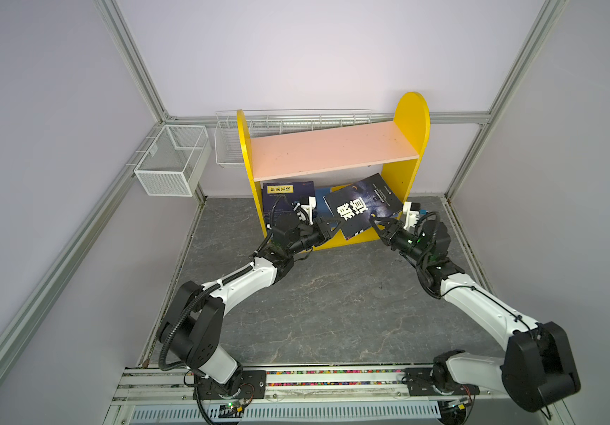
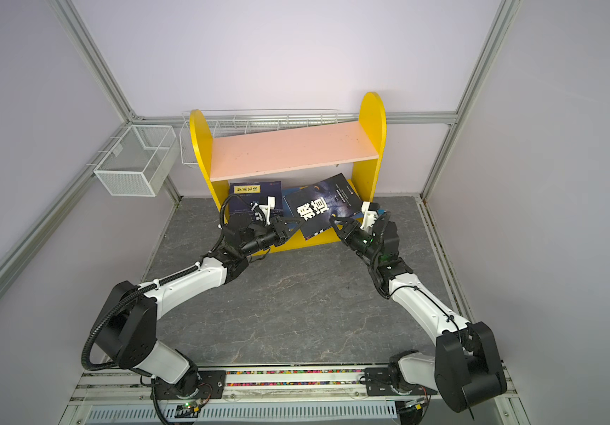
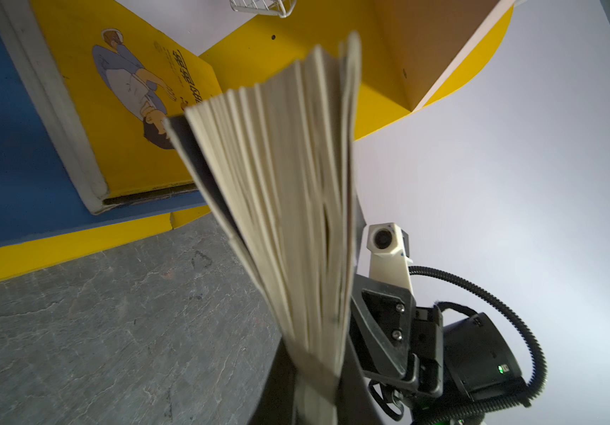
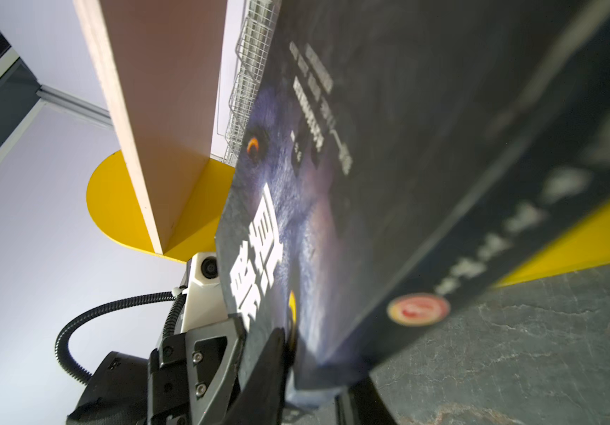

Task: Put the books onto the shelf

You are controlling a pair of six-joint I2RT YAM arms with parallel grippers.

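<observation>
- The left gripper (image 1: 334, 225) is clamped on the fanned page edge of the wolf-eye book (image 1: 364, 206). The right gripper (image 1: 375, 220) appears closed on a corner near its spine.
- The book hangs tilted in the lower opening of the shelf (image 1: 412, 121).
- It looks light and floppy with a glossy cover, so a hold near the stiffer spine should be steadier.
- A navy book (image 1: 288, 198) and a yellow cartoon-cover book (image 3: 130, 110) sit on the shelf's lower board.

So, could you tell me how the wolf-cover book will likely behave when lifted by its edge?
Probably floppy: the wolf-cover book is a paperback whose pages fan apart beyond the left gripper. Its glossy cover may slip in the right gripper.
</observation>
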